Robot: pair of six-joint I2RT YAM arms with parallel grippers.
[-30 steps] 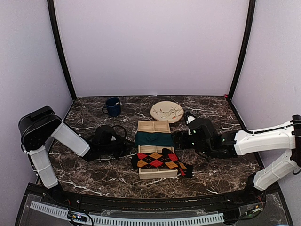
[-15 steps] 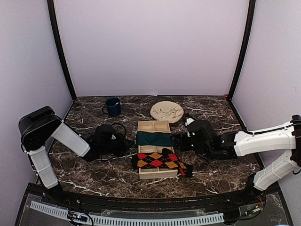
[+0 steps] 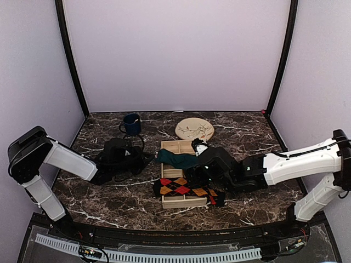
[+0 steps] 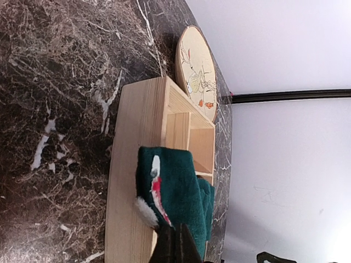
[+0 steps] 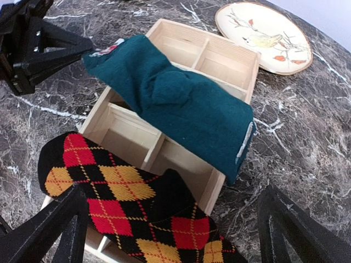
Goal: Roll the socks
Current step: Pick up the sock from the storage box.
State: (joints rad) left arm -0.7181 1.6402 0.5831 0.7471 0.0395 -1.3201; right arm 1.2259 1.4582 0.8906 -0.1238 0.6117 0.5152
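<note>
Left gripper [image 3: 149, 159], newly clamped on the plain teal-green fabric socks [image 3: 178, 159] across the pale wooden compartment tray [image 3: 181, 147], tugs their end past its left edge, likely starting the roll; right gripper [image 3: 204, 167] gapes above it.

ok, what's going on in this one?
Sock rolling, early on. The left gripper is shut on one end of the teal sock, which lies draped across the wooden divider box. The right gripper hangs open above the argyle sock, which lies across the box's near end. Neither sock is rolled yet.
</note>
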